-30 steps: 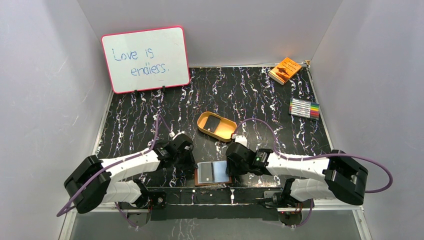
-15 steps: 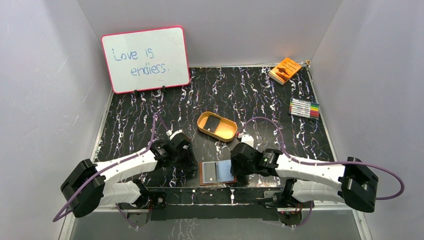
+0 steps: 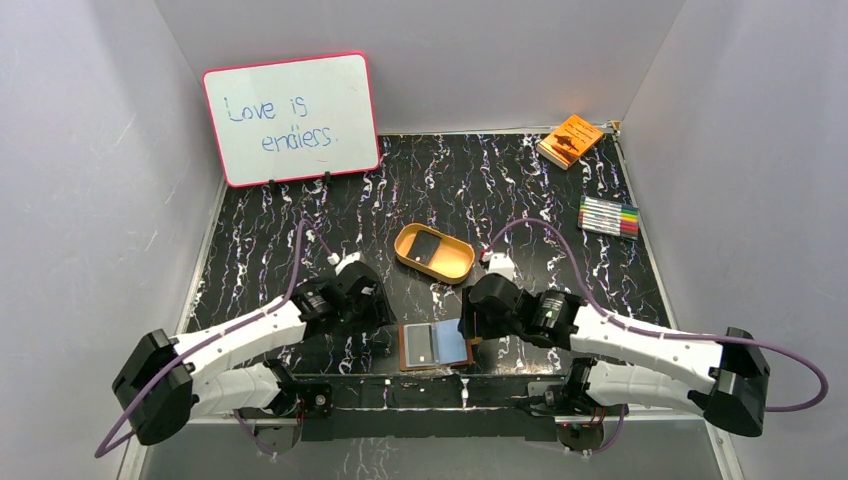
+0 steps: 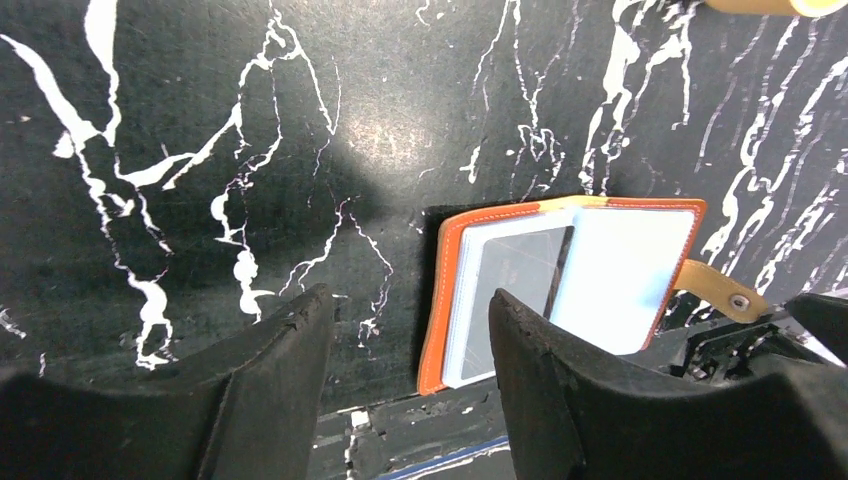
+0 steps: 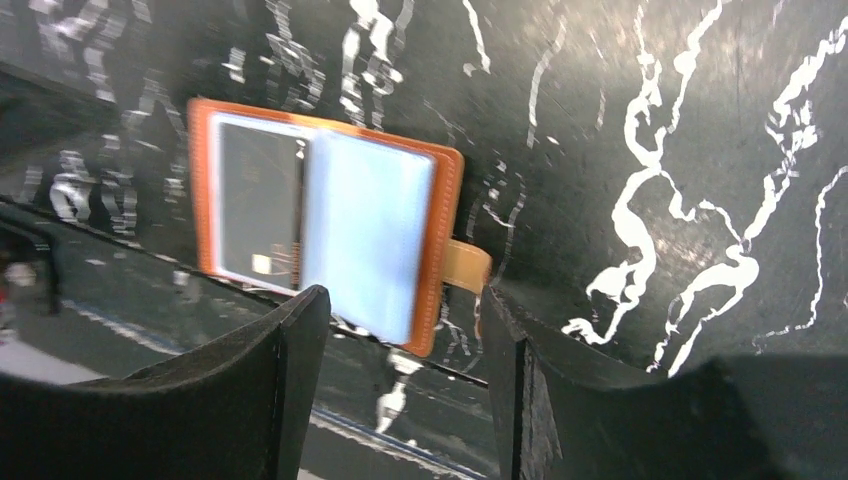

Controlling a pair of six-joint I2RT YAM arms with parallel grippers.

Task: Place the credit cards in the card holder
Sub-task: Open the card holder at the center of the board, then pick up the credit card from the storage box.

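While left hand (image 4: 405,300), right hand (image 5: 402,300) gape empty | black marbled table (image 3: 450,180) | grey walls (image 3: 100,150)

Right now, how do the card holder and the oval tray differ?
The card holder is rectangular, reddish-brown; the oval tray is tan. The card holder lies open at the near edge; the oval tray sits farther back. Shared: a dark card in the card holder, a black card in the oval tray.

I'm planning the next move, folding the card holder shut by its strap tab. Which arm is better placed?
Right, likely. The strap tab sticks out of the card holder beside the open right gripper; the left gripper, also open, sits at the opposite edge.
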